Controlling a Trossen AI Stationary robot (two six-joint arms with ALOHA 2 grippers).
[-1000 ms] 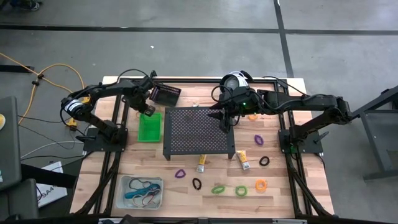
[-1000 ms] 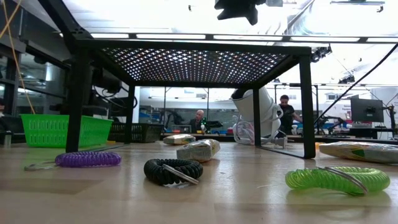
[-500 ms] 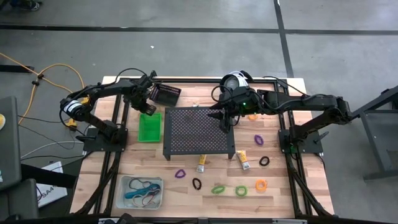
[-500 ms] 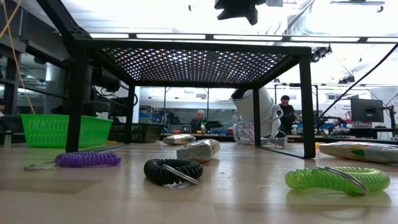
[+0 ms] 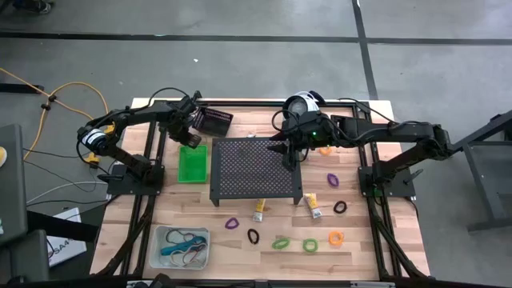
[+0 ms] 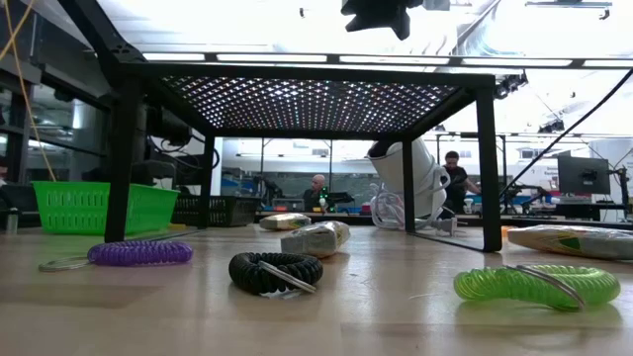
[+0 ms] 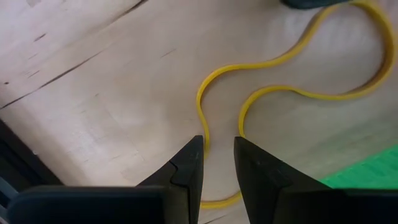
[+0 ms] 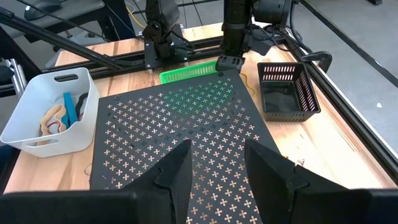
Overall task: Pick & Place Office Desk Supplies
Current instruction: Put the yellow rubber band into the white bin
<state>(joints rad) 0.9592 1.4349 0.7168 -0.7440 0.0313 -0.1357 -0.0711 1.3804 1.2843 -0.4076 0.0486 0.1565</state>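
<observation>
Left claw (image 7: 217, 155) lowered at yellow band (image 7: 273, 93) beside green bin (image 5: 192, 162), fingers narrowly parted, nothing held, right claw (image 8: 214, 158) parted, empty, above stand (image 8: 180, 124).

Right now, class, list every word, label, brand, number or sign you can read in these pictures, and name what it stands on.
None can be read.
Yellow tubes and: printing shows, too small and blurred to read.
White-and-silver device: no legible marking.
Green bin, black bin, clear bin, perforated stand: no lettering visible.
</observation>
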